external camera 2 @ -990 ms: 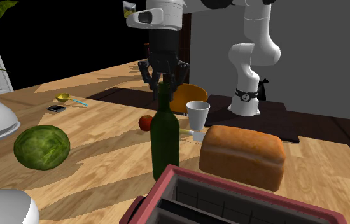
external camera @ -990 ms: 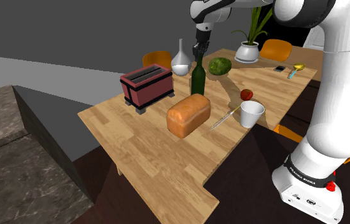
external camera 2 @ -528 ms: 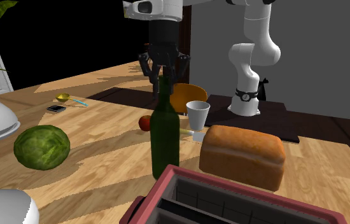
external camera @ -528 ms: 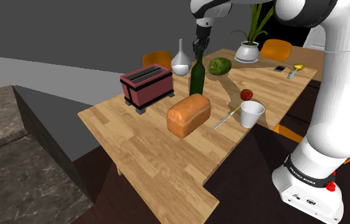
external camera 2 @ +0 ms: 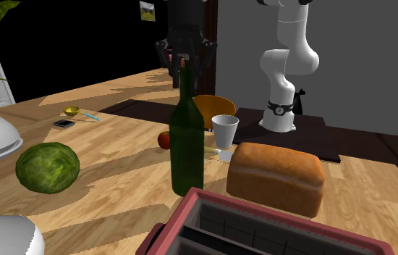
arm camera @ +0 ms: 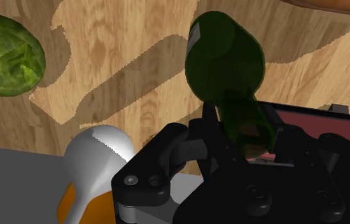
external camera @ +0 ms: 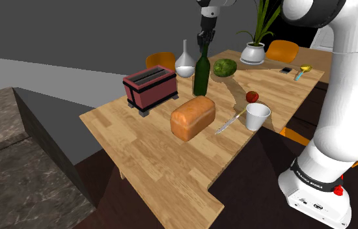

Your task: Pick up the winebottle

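Observation:
The dark green wine bottle (external camera: 201, 75) stands upright between the toaster and the cabbage, its base just above the wooden table (external camera: 138, 140). My black gripper (external camera: 204, 40) comes down from above and is shut on the bottle's neck. In the second exterior view the bottle (external camera 2: 187, 141) hangs under the gripper (external camera 2: 185, 64), to the left of the bread. In the wrist view the bottle (arm camera: 224, 60) runs away from the gripper (arm camera: 249, 137), and the fingers (arm camera: 210, 127) clasp its neck on both sides.
A red toaster (external camera: 149, 88), a bread loaf (external camera: 192, 117), a white flask (external camera: 185, 65) and a cabbage (external camera: 224, 67) ring the bottle. A white cup (external camera: 258, 117), a small red fruit (external camera: 252, 96) and a potted plant (external camera: 253, 52) stand nearer the arm's side.
The gripper has risen with the bottle's neck held in it. The bottle has moved up a little off the table. Everything else stays put.

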